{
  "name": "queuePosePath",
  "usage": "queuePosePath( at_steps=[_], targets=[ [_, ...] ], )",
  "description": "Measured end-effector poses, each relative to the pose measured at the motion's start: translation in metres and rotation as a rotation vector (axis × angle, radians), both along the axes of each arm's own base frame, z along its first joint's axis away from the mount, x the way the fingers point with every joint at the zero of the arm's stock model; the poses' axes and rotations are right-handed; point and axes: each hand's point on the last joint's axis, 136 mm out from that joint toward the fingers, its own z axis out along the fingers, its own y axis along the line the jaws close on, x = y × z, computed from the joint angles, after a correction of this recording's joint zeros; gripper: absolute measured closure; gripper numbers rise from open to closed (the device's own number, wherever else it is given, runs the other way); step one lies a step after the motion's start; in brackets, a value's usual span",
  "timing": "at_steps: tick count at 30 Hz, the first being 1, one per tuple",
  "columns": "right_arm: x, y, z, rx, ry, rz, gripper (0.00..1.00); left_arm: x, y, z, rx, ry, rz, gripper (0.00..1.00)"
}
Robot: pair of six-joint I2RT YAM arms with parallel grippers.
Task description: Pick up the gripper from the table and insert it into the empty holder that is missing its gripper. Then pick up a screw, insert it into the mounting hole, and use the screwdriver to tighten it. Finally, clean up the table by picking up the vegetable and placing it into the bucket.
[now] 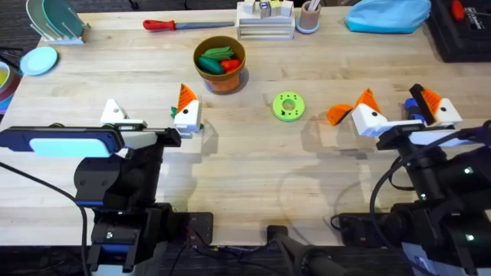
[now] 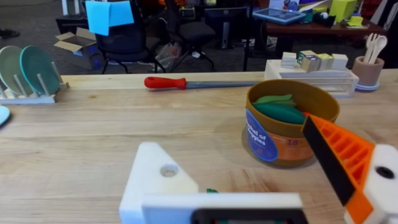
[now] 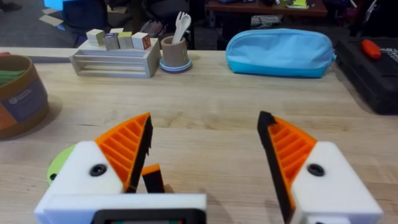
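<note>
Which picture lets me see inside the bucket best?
The overhead view: it looks straight down into the bucket, showing green and red vegetables inside. The left wrist view shows its side, label and some green on top. The right wrist view catches just an edge of it.

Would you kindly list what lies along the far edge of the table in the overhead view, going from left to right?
Green plates in a rack → red-handled tool with metal shaft → white slatted tray of blocks → small cup of utensils → blue fabric pouch.

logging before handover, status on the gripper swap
Left gripper jaws open, one holder bare. Right gripper jaws open, empty. Loose orange gripper on the table, not yet picked. Green disc nearby.
</note>
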Motion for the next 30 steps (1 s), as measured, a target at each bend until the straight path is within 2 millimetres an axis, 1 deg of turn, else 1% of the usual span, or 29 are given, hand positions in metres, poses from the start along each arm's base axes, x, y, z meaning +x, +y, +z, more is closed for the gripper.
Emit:
queuePosePath(
  at_steps=[3, 12, 16, 18, 21, 22, 24, 26, 28, 30],
  targets=[
    [0.0, 0.0, -0.002, 0.0, 0.011, -0.001, 0.009, 0.0, 0.0, 0.0, 0.0, 0.0, 0.0, 0.008],
    [0.0, 0.0, 0.0, 0.001, 0.002, 0.001, 0.007, 0.0, 0.0, 0.002, 0.001, -0.009, 0.0, 0.008],
    [-0.001, 0.001, -0.002, 0.033, 0.017, 0.001, 0.009, -0.003, 0.0, -0.003, 0.004, 0.044, 0.0, 0.008],
    [-0.004, 0.001, -0.002, 0.043, 0.05, 0.0, 0.01, -0.006, 0.0, 0.002, 0.005, 0.078, 0.002, 0.008],
    [-0.011, 0.002, -0.003, 0.053, 0.131, 0.001, 0.008, -0.013, 0.001, 0.021, 0.006, 0.127, 0.005, 0.008],
    [-0.013, 0.002, 0.001, 0.054, 0.151, 0.002, 0.008, -0.015, 0.001, 0.027, 0.006, 0.145, 0.006, 0.008],
    [-0.018, 0.003, 0.018, 0.054, 0.189, 0.005, 0.008, -0.017, 0.002, 0.043, 0.004, 0.195, 0.009, 0.008],
    [-0.023, 0.003, 0.042, 0.039, 0.216, 0.008, 0.009, -0.017, 0.002, 0.054, -0.001, 0.272, 0.011, 0.008],
    [-0.027, 0.003, 0.065, 0.015, 0.25, 0.013, 0.008, -0.016, 0.002, 0.06, -0.003, 0.371, 0.011, 0.008],
    [-0.028, 0.003, 0.083, -0.007, 0.289, 0.018, 0.009, -0.013, 0.002, 0.066, -0.003, 0.468, 0.012, 0.008]
  ],
)
